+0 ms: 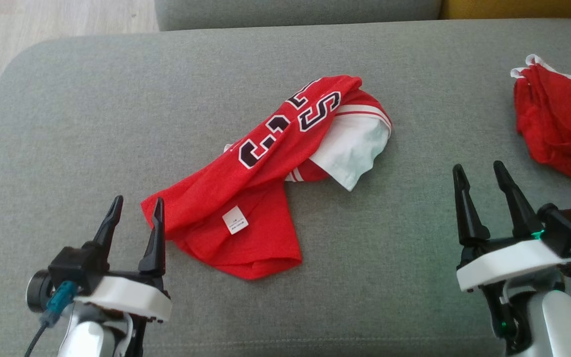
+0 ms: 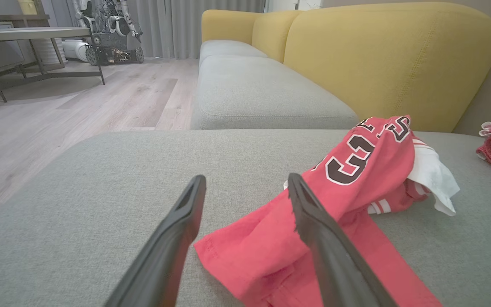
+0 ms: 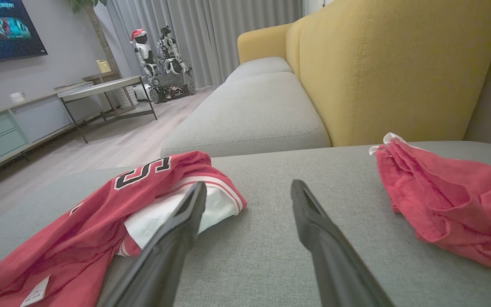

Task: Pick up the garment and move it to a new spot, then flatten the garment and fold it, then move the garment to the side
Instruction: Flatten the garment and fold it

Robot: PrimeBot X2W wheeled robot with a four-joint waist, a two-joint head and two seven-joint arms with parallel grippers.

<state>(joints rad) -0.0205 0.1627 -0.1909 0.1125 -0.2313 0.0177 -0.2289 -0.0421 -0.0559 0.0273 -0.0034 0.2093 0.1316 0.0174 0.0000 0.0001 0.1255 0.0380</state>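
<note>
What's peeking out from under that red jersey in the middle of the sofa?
A white piece of cloth sticks out beneath the red jersey, beside striped trim. How far it runs underneath is covered, so I cannot tell whether it belongs to the jersey.

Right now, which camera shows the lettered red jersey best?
The head view: the whole jersey lies in frame, seen from above. The left wrist view shows it low and foreshortened, near edge cut off; the right wrist view shows it side-on, cut off at the frame's corner.

left gripper (image 1: 135, 207): jaws apart, empty | right gripper (image 1: 478, 171): jaws apart, empty
</note>
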